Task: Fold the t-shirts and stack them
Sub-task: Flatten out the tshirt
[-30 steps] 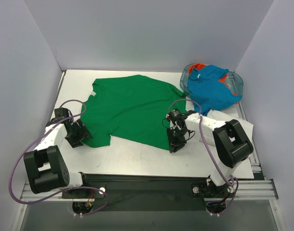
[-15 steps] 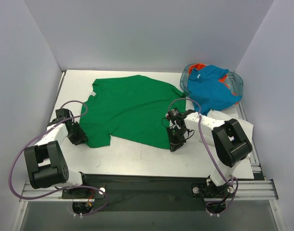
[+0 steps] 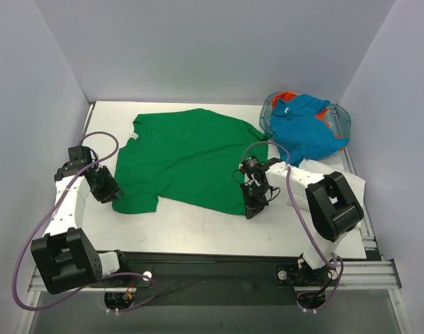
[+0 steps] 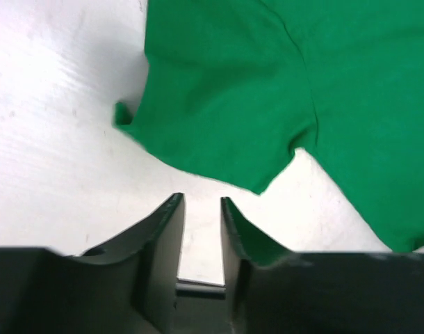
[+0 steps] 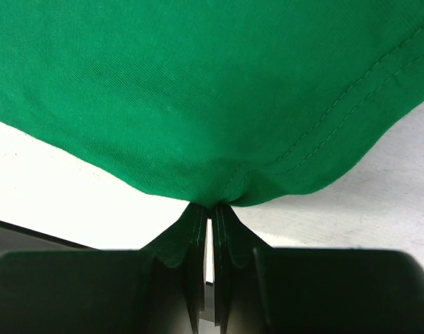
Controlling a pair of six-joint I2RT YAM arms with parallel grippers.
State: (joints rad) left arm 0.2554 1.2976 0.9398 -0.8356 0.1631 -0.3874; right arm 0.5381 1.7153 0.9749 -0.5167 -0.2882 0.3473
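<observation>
Jaws of the right gripper [image 5: 210,209] pinch the hem [image 5: 229,182] of the green t-shirt [image 3: 188,153] at five o'clock. Those of the left gripper [image 4: 201,203] stand narrowly apart and empty, just short of the sleeve [image 4: 212,118] at eight o'clock. Seat that sleeve edge deep, then lift both evenly.

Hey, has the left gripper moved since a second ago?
Yes. The left gripper has risen, beside the sleeve of the green t-shirt, and sits open just clear of it.

The top view looks down from high behind the near edge over the whole table [image 3: 198,223]. The 2 wrist views sit low and close, sharing with it edges of the green t-shirt [image 3: 184,156].
</observation>
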